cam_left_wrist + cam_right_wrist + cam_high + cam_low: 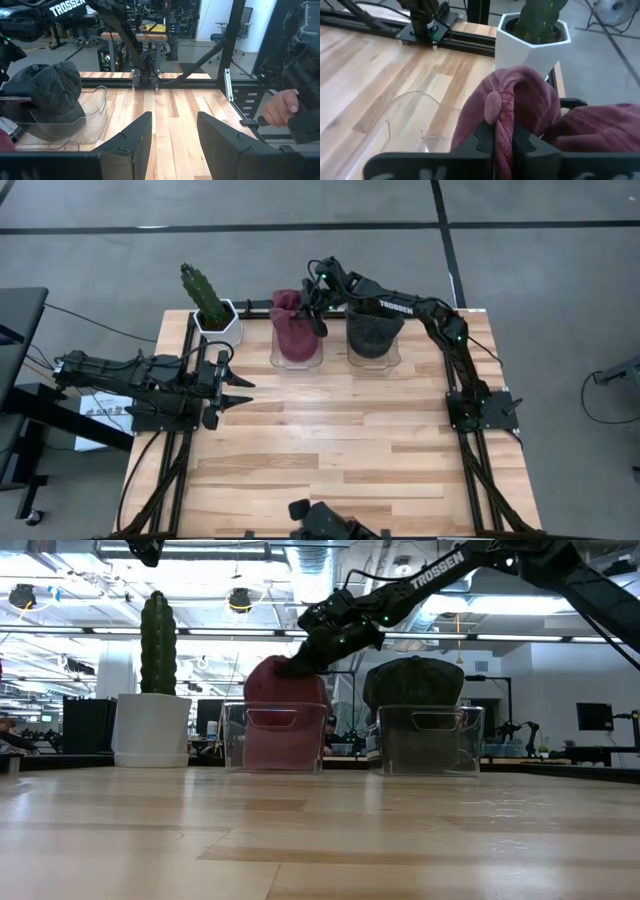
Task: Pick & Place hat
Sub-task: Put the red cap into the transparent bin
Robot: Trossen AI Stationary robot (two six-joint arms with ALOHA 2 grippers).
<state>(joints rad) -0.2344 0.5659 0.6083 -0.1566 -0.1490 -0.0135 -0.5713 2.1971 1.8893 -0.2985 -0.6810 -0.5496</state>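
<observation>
I see the maroon hat (pixel 293 330) sitting in the left clear stand (pixel 297 355) at the far side of the desk (pixel 340 450), its crown bunched upward. My right claw (pixel 503 142) is pressed together on a fold of that hat's fabric, just above the stand. Just right of it, the dark grey hat (pixel 373 332) rests on its own clear stand (pixel 430 745). A cactus (pixel 203 293) in a white pot (pixel 222 326) stands at the far left. My left claw (pixel 236 392) waits spread at the desk's left edge, holding nothing.
</observation>
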